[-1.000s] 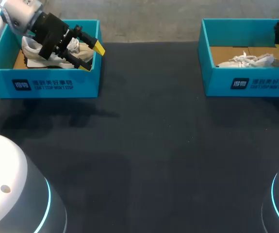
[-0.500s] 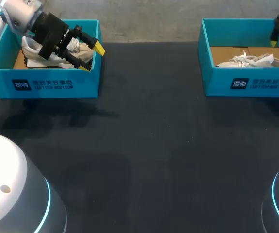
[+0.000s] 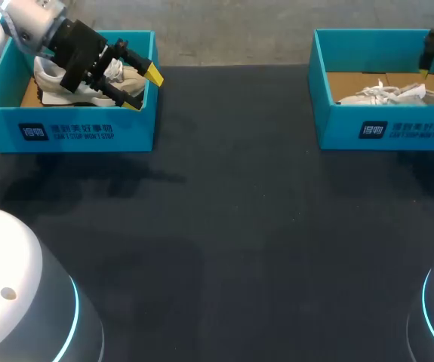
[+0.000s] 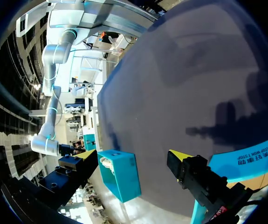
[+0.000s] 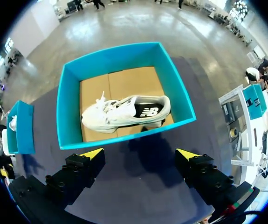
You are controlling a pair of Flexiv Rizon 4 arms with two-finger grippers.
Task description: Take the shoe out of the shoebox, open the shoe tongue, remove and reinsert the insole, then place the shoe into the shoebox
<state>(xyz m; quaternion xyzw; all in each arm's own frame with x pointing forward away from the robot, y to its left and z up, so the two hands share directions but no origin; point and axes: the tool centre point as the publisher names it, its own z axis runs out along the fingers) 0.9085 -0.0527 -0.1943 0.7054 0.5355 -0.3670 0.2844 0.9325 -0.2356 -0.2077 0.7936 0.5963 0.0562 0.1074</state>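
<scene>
Two teal shoeboxes stand on the black table. The left box (image 3: 66, 132) holds a pale shoe (image 3: 54, 83). My left gripper (image 3: 143, 88) hangs open over this box's right wall, and both yellow fingertips show in the left wrist view. The right box (image 3: 386, 132) holds a white shoe (image 3: 386, 94) standing upright on brown cardboard. My right gripper (image 5: 140, 154) stands open above the near wall of the right box (image 5: 124, 51), with the white shoe (image 5: 124, 112) ahead of it and nothing between its fingers. Only one finger (image 3: 430, 53) of it shows in the head view.
The wide black tabletop (image 3: 232, 211) lies between the two boxes. My arms' white bases (image 3: 20, 302) fill the near corners. The right box (image 4: 122, 172) appears far ahead of the left gripper, and the left box (image 5: 19, 126) appears beside the right one.
My right gripper has come slightly further in over the right box at the head view's edge. The left arm and both shoes have not moved.
</scene>
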